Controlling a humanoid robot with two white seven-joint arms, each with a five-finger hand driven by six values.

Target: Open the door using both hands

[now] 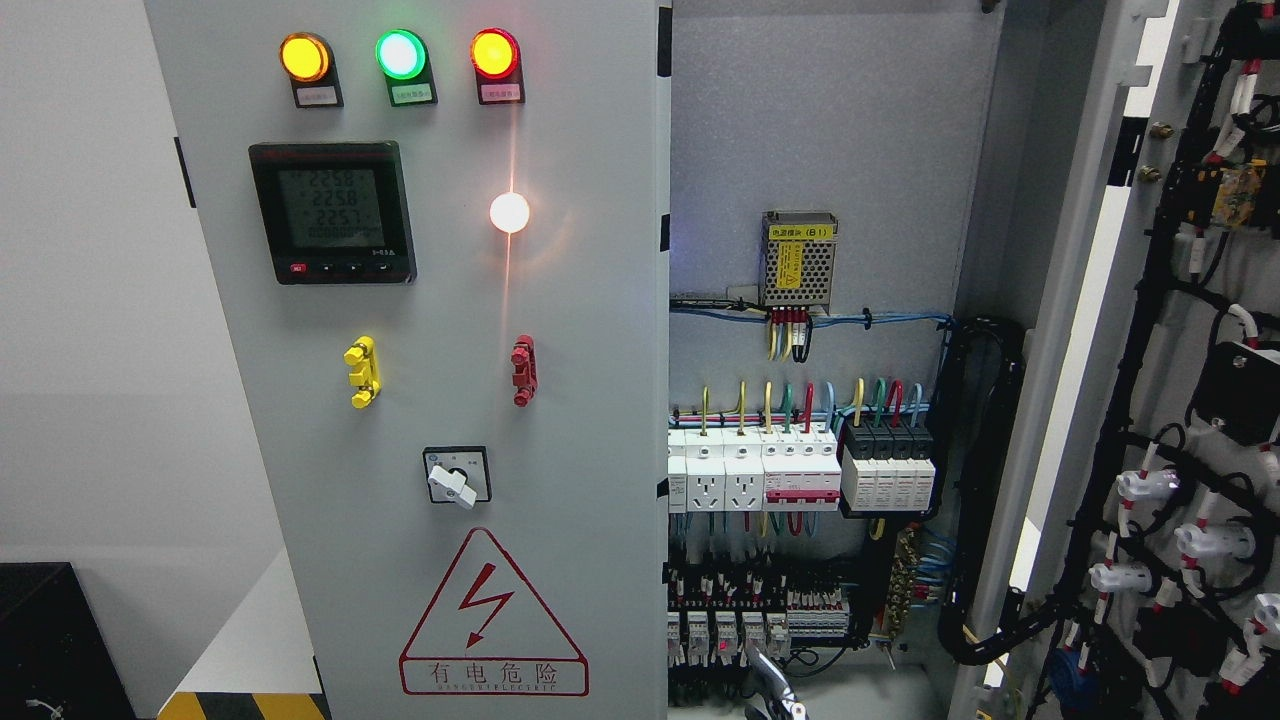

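Plain white wall (80,300), striped floor (245,705)

Inside cabinet: pwr supply w/ yellow label (798,258) on back wall, blue wiring below. Row of white breakers (750,470) w/ two sockets, black-topped modules (888,468) just beside at right. Terminal blocks (755,610) lower down. Black cable conduit (985,480) runs down right side. Black box (50,640) at bottom left, hazard-striped floor tape (245,705) near it.
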